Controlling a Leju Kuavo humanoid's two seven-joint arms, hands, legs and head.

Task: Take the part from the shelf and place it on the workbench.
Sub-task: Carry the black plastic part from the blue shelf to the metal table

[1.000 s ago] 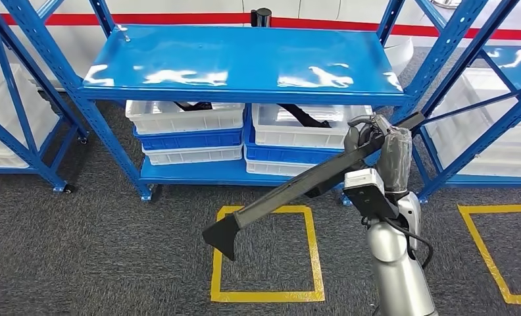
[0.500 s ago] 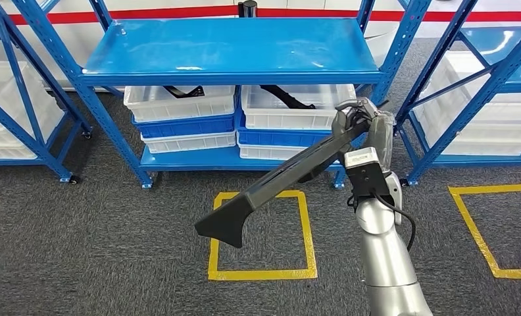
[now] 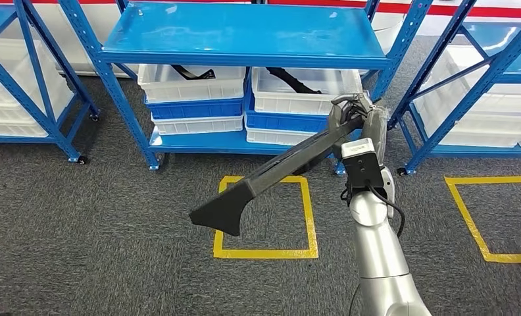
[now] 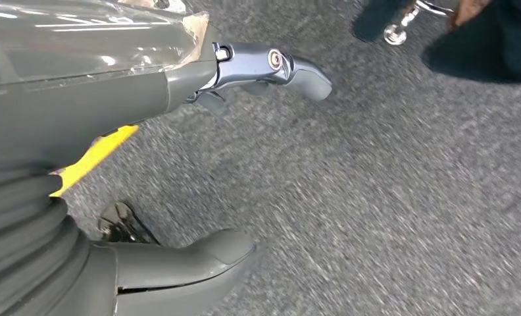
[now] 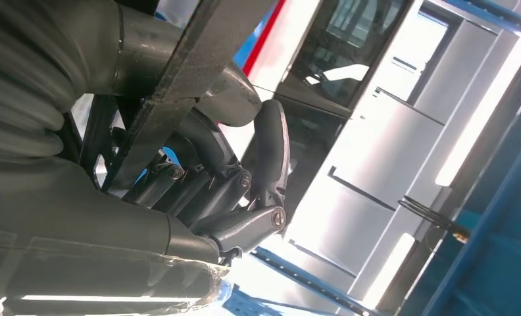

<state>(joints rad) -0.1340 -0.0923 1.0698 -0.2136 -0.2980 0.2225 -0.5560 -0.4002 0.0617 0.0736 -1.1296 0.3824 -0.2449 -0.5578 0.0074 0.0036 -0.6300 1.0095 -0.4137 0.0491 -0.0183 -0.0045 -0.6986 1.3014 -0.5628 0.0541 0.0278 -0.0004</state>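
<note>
The long black part (image 3: 271,174) is gripped at its upper end by the right hand (image 3: 353,118), fingers (image 5: 245,191) wrapped around it, in front of the blue shelf (image 3: 245,36); its flared end hangs low to the left above the yellow floor square (image 3: 307,217); the left hand (image 4: 179,164) is seen spread over carpet, holding nothing. The workbench is not seen; the grip should be kept firm and the overhanging end swung wide of the shelf posts during the turn.
</note>
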